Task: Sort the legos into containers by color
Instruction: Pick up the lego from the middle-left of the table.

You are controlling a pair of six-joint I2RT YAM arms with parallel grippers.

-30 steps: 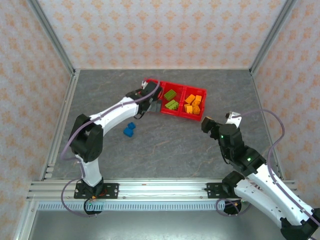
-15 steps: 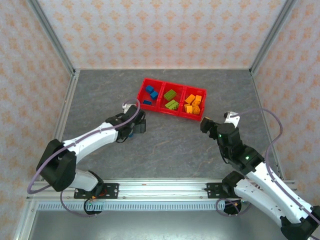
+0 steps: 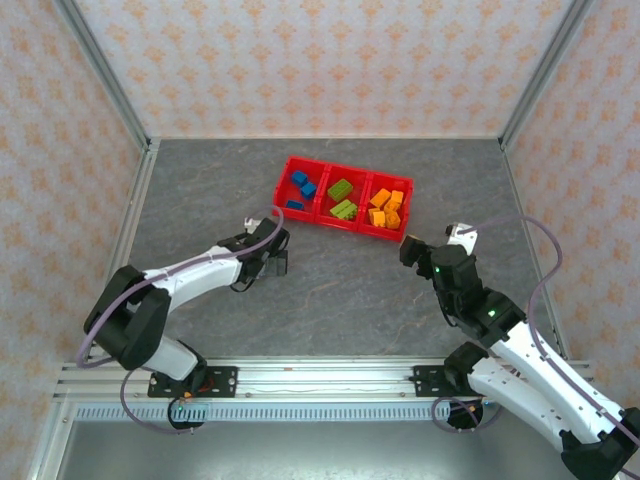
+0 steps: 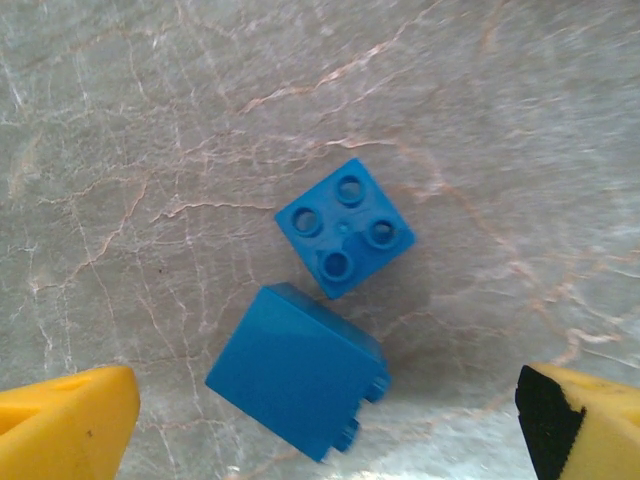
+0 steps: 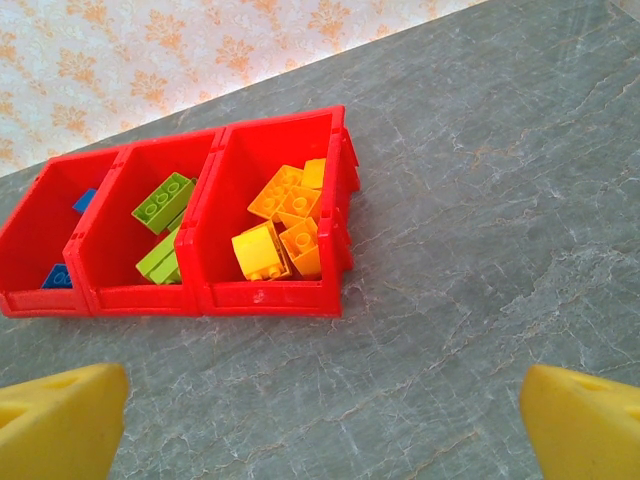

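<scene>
Tray (image 5: 265,297) bins held sorted bricks: we counted three blue bricks (image 3: 300,178) in the left bin, at least two green bricks (image 5: 165,200) in the middle and about five orange bricks (image 5: 262,250) in the right. Two loose blue ones lay just beside each other on the table (image 3: 340,290), apart from the tray: one studs up (image 4: 345,228), one on its side (image 4: 298,370). We saw the left gripper (image 3: 274,263) hover over them, fingers spread wide, the pair between them, untouched. The right gripper (image 5: 322,425), likewise spread and holding nothing, faced the tray.
</scene>
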